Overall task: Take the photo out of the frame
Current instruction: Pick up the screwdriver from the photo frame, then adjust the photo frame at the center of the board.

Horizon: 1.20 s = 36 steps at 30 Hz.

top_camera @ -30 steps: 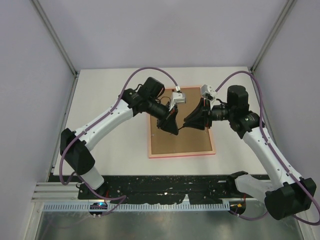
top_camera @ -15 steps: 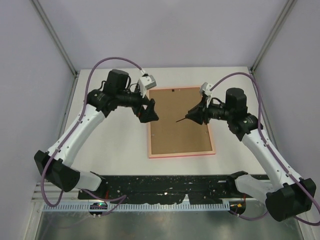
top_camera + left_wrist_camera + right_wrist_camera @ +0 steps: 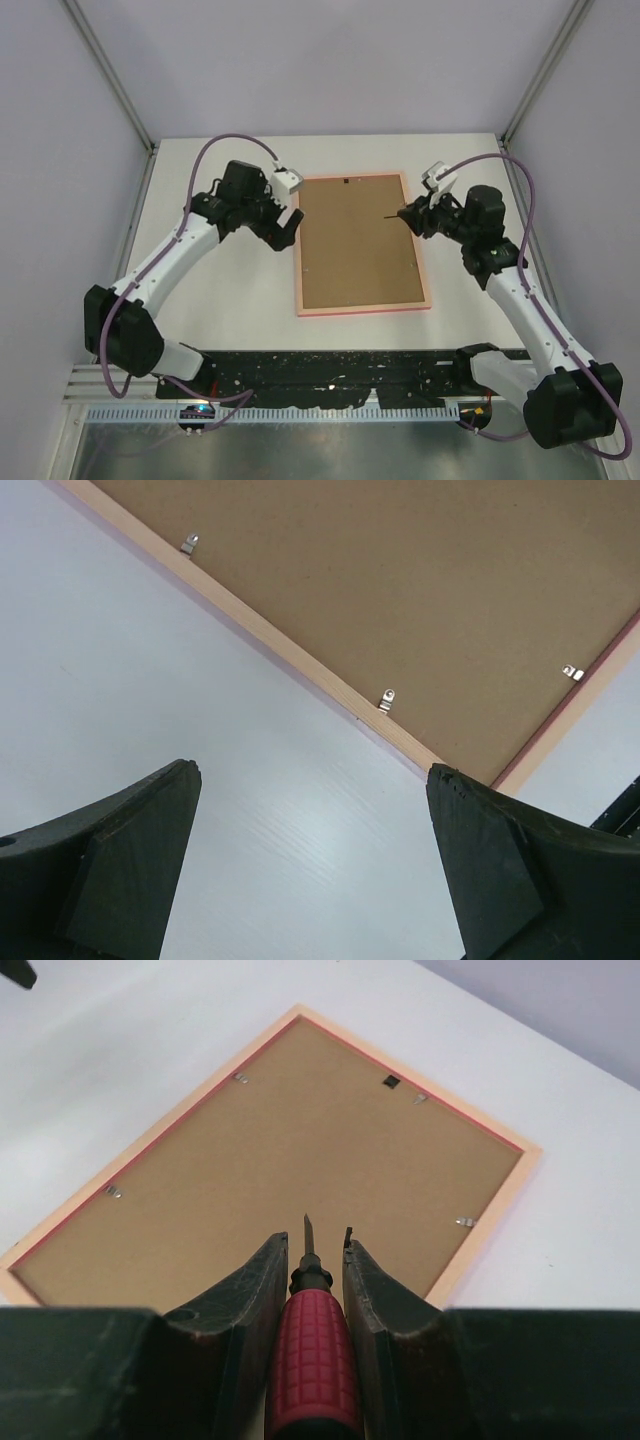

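**Screwdriver (image 3: pixel 310 1360) lines up on face-down frame (image 3: pixel 362 310)**

The frame lies back-up at mid-table (image 3: pixel 220 300). Its brown backing board (image 3: pixel 355 245) is pinned by small metal clips (image 3: pixel 386 698), so the photo sits hidden underneath. At the frame's 2 o'clock, the right gripper (image 3: pixel 411 215) is closed partway around the red-handled screwdriver, blade aimed inward over the backing board, apparently to turn the clips aside. The left gripper (image 3: pixel 288 228), spread wide and empty, hovers above the table at the frame's 9 o'clock, likely clear of the tool yet close enough to steady the frame.
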### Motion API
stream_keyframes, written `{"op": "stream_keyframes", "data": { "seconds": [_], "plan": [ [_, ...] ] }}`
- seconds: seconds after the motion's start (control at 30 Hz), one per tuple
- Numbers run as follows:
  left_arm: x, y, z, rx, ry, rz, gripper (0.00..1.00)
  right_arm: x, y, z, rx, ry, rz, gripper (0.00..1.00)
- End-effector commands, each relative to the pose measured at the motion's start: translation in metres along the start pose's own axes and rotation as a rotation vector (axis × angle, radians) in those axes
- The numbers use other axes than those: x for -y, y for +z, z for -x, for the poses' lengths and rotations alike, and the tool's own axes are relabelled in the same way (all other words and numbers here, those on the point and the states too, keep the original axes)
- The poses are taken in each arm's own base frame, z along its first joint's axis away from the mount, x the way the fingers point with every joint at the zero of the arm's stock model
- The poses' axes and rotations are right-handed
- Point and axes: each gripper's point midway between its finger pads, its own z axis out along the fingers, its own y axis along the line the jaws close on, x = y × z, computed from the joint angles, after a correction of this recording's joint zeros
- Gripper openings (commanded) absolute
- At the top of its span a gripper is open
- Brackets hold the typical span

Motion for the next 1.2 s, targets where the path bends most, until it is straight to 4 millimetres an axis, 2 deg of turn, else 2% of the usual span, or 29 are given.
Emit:
{"op": "stream_keyframes", "data": {
  "seconds": [0.0, 0.13, 0.23, 0.27, 0.3, 0.33, 0.37, 0.47, 0.5, 0.53, 0.6, 0.83, 1.03, 1.17],
  "plan": [
    [-0.016, 0.019, 0.005, -0.002, -0.023, 0.017, 1.00, 0.027, -0.005, 0.036, 0.116, -0.045, -0.134, 0.08],
    [-0.019, 0.044, 0.000, -0.034, -0.102, -0.002, 1.00, 0.041, -0.005, 0.038, 0.101, -0.060, -0.197, 0.08],
    [-0.030, 0.064, -0.004, -0.071, -0.154, 0.032, 1.00, 0.057, -0.001, 0.050, 0.103, -0.076, -0.250, 0.08],
    [-0.037, 0.068, -0.003, -0.079, -0.172, 0.059, 1.00, 0.063, 0.004, 0.048, 0.090, -0.070, -0.263, 0.08],
    [-0.041, 0.075, -0.003, -0.090, -0.197, 0.073, 1.00, 0.067, 0.004, 0.060, 0.107, -0.076, -0.279, 0.08],
    [-0.045, 0.079, 0.002, -0.088, -0.207, 0.084, 1.00, 0.071, 0.009, 0.060, 0.101, -0.059, -0.278, 0.08],
    [-0.050, 0.084, 0.004, -0.087, -0.214, 0.103, 1.00, 0.072, 0.010, 0.073, 0.123, -0.061, -0.274, 0.08],
    [-0.077, 0.093, 0.018, -0.049, -0.256, 0.223, 0.99, 0.074, 0.020, 0.096, 0.152, -0.019, -0.243, 0.08],
    [-0.085, 0.096, 0.023, -0.040, -0.260, 0.254, 0.98, 0.075, 0.026, 0.096, 0.147, -0.001, -0.230, 0.08],
    [-0.089, 0.099, 0.028, -0.026, -0.293, 0.267, 0.97, 0.075, 0.026, 0.106, 0.165, 0.019, -0.227, 0.08],
    [-0.093, 0.107, 0.033, -0.026, -0.321, 0.272, 0.94, 0.073, 0.031, 0.112, 0.175, 0.054, -0.207, 0.08],
    [-0.087, 0.131, 0.025, -0.073, -0.427, 0.230, 0.71, 0.072, 0.043, 0.110, 0.160, 0.107, -0.186, 0.08],
    [-0.083, 0.135, 0.010, -0.107, -0.462, 0.229, 0.70, 0.070, 0.040, 0.097, 0.154, 0.111, -0.195, 0.08],
    [-0.081, 0.137, 0.002, -0.116, -0.486, 0.243, 0.68, 0.063, 0.036, 0.098, 0.160, 0.119, -0.174, 0.08]
  ]
}}
